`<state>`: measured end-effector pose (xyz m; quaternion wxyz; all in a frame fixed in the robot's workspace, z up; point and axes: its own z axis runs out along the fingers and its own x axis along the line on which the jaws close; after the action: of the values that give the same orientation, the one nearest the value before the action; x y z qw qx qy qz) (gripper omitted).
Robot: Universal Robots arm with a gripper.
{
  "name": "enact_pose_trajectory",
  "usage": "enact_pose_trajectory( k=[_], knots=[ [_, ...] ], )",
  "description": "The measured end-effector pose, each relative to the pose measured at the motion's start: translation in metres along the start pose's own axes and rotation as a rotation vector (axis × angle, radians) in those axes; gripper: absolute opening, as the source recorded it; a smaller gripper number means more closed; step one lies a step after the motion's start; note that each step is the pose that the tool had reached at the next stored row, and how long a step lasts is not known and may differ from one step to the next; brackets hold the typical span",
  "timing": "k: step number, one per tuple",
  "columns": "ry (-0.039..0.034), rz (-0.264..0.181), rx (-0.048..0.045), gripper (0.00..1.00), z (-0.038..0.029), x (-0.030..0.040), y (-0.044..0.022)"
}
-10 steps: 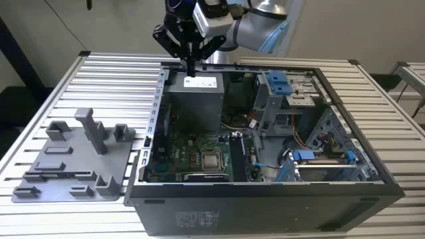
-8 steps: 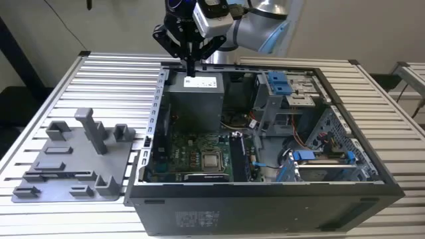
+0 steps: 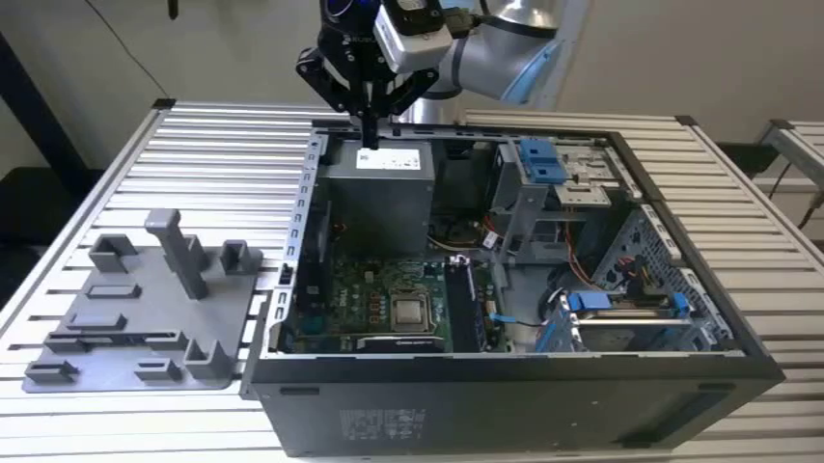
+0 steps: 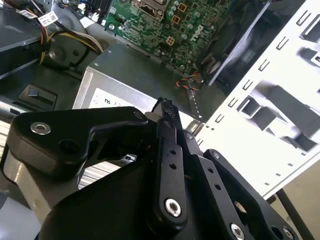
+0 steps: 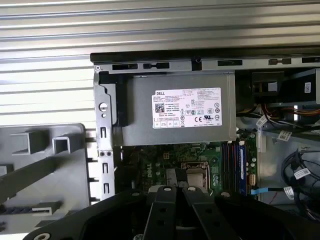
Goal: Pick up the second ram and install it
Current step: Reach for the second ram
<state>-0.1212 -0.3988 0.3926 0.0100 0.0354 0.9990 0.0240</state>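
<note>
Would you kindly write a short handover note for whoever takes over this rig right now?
End effector: shut, nothing visible in it; it hangs above the power supply in the open computer case.
Second ram: I cannot pick it out on the grey holder tray, and I cannot tell whether it sits in the memory slots.
Done: nothing can be confirmed from these views.
Left: pick-up and install both remain unconfirmed; check the tray and slots.
</note>
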Motion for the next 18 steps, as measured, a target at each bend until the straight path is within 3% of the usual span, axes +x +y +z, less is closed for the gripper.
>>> enact_pose_trajectory(
  k=[4,9,18],
  knots=[
    [0.0001,0.0,0.0,0.11,0.0,0.001,0.0],
    [0.0003,-0.004,0.0,0.11,-0.0002,0.0081,-0.0006],
    [0.0008,-0.015,-0.0003,0.11,-0.0006,0.0305,-0.0021]
  ],
)
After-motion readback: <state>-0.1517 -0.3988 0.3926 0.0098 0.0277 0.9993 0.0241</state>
